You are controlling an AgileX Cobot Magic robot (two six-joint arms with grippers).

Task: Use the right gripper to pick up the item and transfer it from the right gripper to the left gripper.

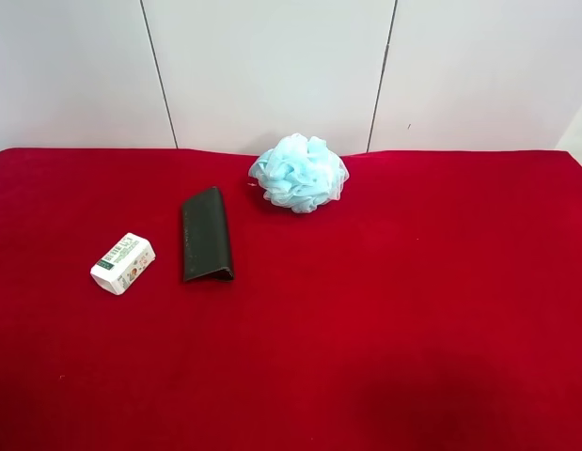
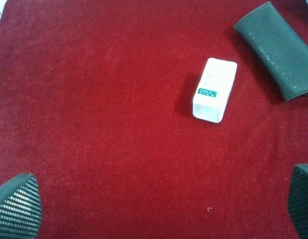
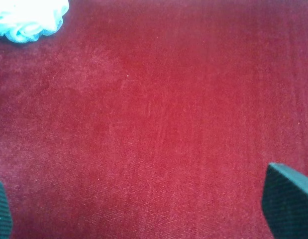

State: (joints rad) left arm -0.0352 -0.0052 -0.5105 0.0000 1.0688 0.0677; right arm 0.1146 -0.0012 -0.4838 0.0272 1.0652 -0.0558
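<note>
The item, a small white carton (image 1: 122, 263) with green lettering, lies flat on the red cloth at the exterior high view's left. It also shows in the left wrist view (image 2: 214, 89), well ahead of the left gripper (image 2: 158, 209), whose two fingertips are wide apart with nothing between them. The right gripper (image 3: 149, 209) is open and empty over bare red cloth, with only its fingertips (image 3: 288, 201) in view. The carton does not show in the right wrist view. No arm shows in the exterior high view.
A dark green folded wallet (image 1: 207, 234) lies right of the carton and shows in the left wrist view (image 2: 275, 47). A pale blue mesh pouf (image 1: 300, 172) sits near the back of the red cloth (image 1: 413, 301) and shows in the right wrist view (image 3: 27, 17). White wall panels stand behind.
</note>
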